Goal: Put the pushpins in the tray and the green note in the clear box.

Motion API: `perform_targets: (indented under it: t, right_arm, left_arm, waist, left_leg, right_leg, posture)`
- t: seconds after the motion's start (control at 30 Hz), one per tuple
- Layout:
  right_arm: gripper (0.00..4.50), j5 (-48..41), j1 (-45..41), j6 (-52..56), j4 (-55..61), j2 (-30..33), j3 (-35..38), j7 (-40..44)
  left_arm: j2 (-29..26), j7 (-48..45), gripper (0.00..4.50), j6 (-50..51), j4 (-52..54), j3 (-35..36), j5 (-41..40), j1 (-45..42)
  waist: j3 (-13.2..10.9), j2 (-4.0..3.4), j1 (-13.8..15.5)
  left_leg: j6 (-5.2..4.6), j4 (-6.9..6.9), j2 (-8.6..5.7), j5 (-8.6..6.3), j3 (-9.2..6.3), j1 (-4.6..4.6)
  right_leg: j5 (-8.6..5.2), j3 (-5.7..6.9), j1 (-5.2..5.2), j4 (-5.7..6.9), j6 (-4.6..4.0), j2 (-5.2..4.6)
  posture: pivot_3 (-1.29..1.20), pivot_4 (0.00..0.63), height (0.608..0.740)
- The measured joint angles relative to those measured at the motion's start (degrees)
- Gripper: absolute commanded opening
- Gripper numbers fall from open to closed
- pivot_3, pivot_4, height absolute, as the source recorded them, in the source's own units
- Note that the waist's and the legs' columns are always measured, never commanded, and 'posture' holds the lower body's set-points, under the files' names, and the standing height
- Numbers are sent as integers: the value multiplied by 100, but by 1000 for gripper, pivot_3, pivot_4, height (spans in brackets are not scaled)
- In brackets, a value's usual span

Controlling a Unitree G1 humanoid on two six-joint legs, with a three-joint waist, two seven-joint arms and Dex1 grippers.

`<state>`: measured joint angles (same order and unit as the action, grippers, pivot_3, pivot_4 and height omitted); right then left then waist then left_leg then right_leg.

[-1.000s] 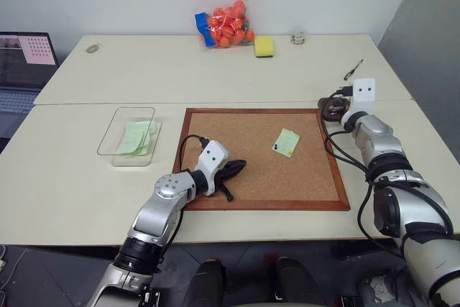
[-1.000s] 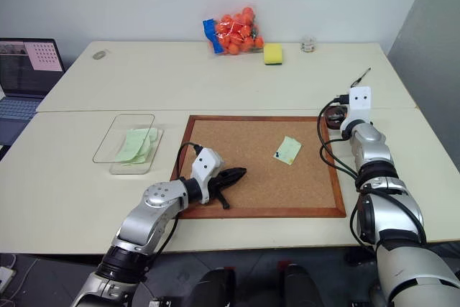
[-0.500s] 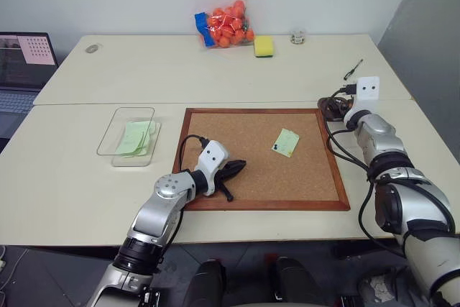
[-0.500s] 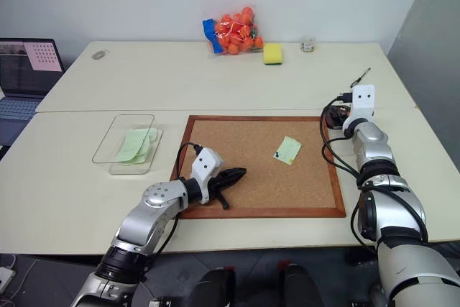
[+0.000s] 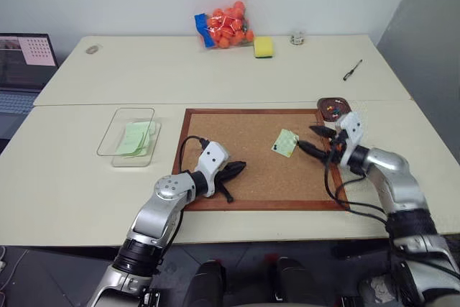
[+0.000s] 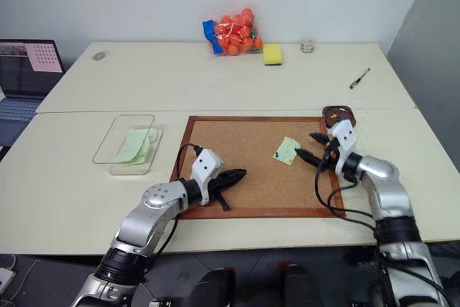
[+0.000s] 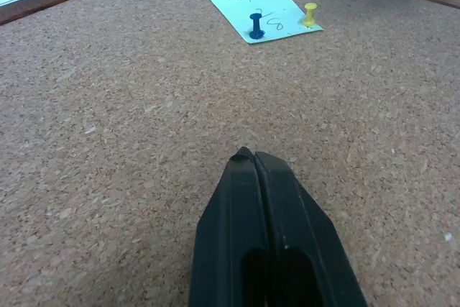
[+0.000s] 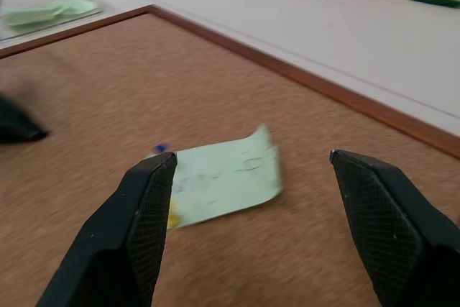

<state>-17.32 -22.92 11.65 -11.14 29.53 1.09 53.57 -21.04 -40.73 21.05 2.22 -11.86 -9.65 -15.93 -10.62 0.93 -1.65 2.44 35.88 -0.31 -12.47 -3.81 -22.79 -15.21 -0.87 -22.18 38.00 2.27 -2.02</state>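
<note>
Two pushpins (image 7: 256, 25) hold green note (image 5: 286, 142), mid-corkboard (image 5: 215, 124)

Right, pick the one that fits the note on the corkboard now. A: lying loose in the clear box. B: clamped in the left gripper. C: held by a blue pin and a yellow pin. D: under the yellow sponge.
C: the left wrist view shows the note on the corkboard with a blue pin and a yellow pin stuck through it.

rough cork board (image 5: 244, 156) — wood frame, paper green note (image 5: 286, 142), matt
</note>
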Motion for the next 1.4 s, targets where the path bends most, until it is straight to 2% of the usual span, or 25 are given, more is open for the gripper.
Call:
perform_targets:
  t: [0.17, 0.37, 0.47, 0.6, 0.93, 1.4]
  right_arm:
    - [3611, -93, 305, 229, 474, 20, -139, 123]
    - [3611, 107, 275, 105, 200, -384, -469, -25]
    - [3116, 295, 124, -54, -125, -486, -546, -122]
    - [2133, 486, -80, -315, -544, -516, -549, -253]
    - [77, 463, -99, -490, -726, -504, -452, -245]
    - [7, 251, -105, -295, -696, -530, -357, -237]
  left_arm:
    - [2, -1, 0, 3, -1, -8, 1, -7]
    - [21, -7, 0, 11, -13, -32, 1, -33]
    - [29, -14, 0, 11, -23, -47, 1, -50]
    - [28, -16, 0, 11, -25, -48, 1, -49]
    - [28, -8, 0, 23, 26, -46, -3, 0]
    - [19, -20, 0, 26, 31, -47, -5, -6]
  waist:
    - [0, 0, 1]
    - [0, 0, 3]
    - [0, 0, 7]
    - [0, 0, 11]
    - [0, 0, 11]
    - [0, 0, 10]
  left_leg:
    - [0, 0, -1, 0, -1, -1]
    - [0, 0, -2, 0, -1, -2]
    - [0, 1, -3, 0, 1, -3]
    - [0, -1, -2, 0, -1, -2]
    - [0, 0, -2, 0, -1, -1]
    - [0, 0, -2, 0, -1, -3]
  right_leg:
    - [-1, 1, 0, -1, 2, 0]
    - [0, 2, 0, -1, 0, 0]
    - [3, 1, -1, -2, -4, -1]
    - [3, 3, -1, -2, -6, 0]
    - [4, 2, 1, -2, -7, -1]
    - [4, 2, -1, -1, -8, -1]
  posture:
    - [0, 150, 740]
    - [0, 150, 740]
    - [0, 150, 740]
    - [0, 150, 740]
    - [0, 150, 740]
    - [0, 150, 740]
